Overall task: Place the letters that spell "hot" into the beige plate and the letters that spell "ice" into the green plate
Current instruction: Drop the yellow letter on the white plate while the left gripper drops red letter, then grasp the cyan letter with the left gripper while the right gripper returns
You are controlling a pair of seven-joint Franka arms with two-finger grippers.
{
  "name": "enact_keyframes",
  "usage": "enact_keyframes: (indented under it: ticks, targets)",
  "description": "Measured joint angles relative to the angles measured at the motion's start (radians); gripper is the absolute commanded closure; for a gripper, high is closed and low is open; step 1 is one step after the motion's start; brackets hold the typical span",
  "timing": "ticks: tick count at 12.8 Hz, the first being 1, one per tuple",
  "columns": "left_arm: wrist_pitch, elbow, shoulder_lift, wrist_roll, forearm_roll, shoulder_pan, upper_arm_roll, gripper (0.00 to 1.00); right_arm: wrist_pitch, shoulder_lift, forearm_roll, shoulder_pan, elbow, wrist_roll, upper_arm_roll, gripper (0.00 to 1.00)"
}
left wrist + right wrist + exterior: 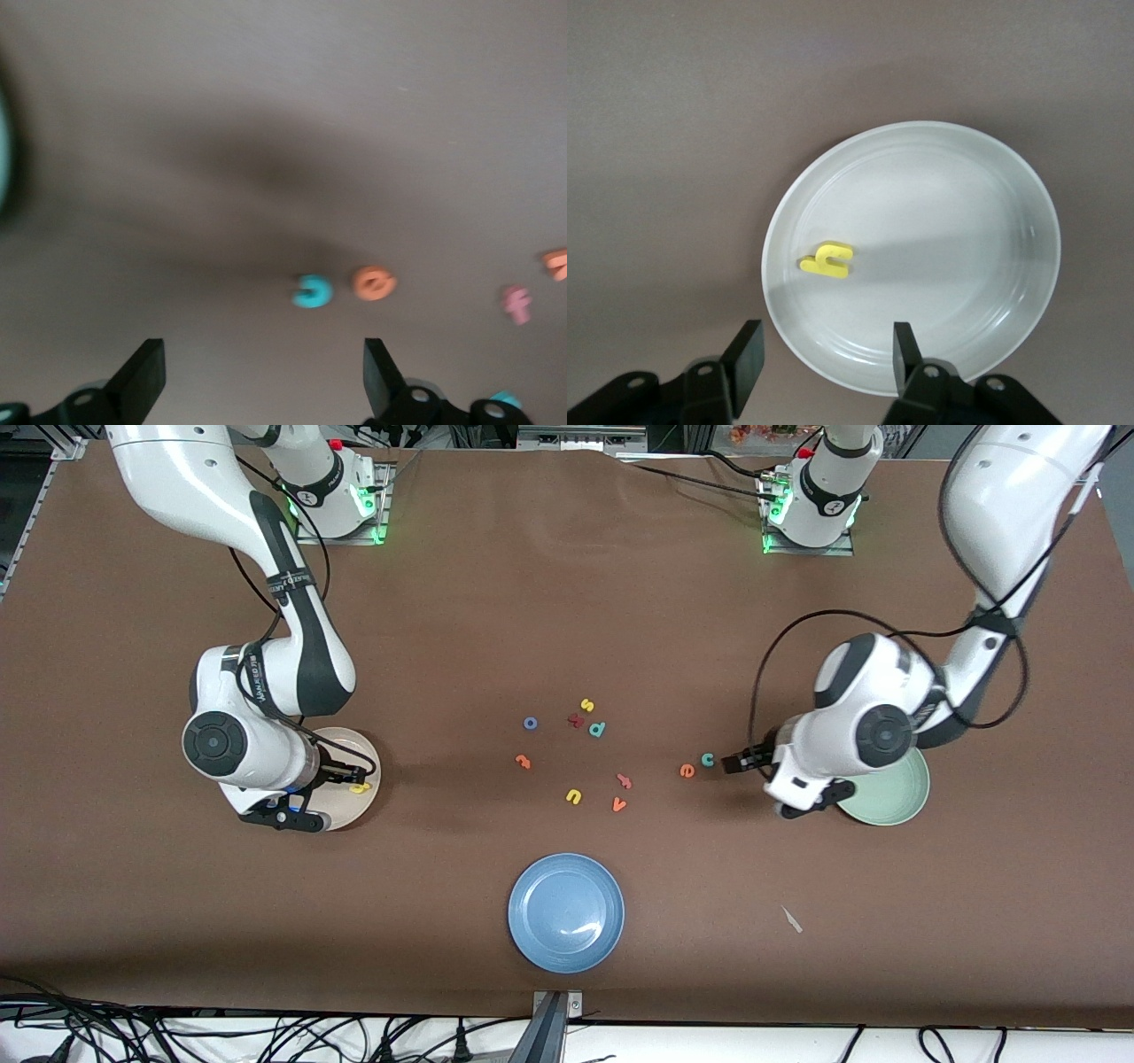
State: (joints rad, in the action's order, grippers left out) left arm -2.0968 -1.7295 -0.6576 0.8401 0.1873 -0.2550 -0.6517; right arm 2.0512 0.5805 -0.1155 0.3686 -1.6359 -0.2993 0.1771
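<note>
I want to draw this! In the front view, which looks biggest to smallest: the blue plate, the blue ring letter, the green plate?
1. Blue plate, clearly the biggest here.
2. Green plate, partly hidden under the left arm, so its true size is unsure.
3. Blue ring letter, tiny.

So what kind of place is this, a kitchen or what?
Probably a robotics lab bench, not a kitchen: two arms bolted along a brown table, loose cables at its edge, and foam letters laid out beside a blue plate as test props.

Three plates (pixel 565 912); eleven foam letters (pixel 573 796); two pincers (pixel 733 763).
</note>
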Motion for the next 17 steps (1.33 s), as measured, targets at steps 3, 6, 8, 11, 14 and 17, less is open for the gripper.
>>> enact_keyframes:
  ticks: [3,6,8,11,14,17]
  targets:
    - [-0.083,0.000,-0.072,0.089,0.007,0.084,0.056,0.21,0.010,0.000,-0.070,0.015,0.001,-0.057,-0.011,0.33]
    - [-0.100,0.000,-0.098,0.094,0.008,0.097,0.080,0.30,0.074,0.001,-0.081,0.098,0.001,-0.238,-0.020,0.33]
    - [-0.100,0.000,-0.098,0.094,0.024,0.109,0.089,0.30,0.149,0.011,-0.081,0.182,0.000,-0.409,-0.022,0.33]
    - [-0.100,0.000,-0.098,0.120,0.091,0.137,0.094,0.33,0.250,0.045,-0.081,0.271,-0.001,-0.595,-0.023,0.33]
    - [-0.100,0.000,-0.099,0.122,0.091,0.151,0.101,0.41,0.328,0.089,-0.081,0.305,0.001,-0.714,-0.022,0.33]
    - [-0.099,-0.001,-0.100,0.122,0.129,0.151,0.104,0.41,0.350,0.132,-0.081,0.334,0.046,-0.824,-0.022,0.33]
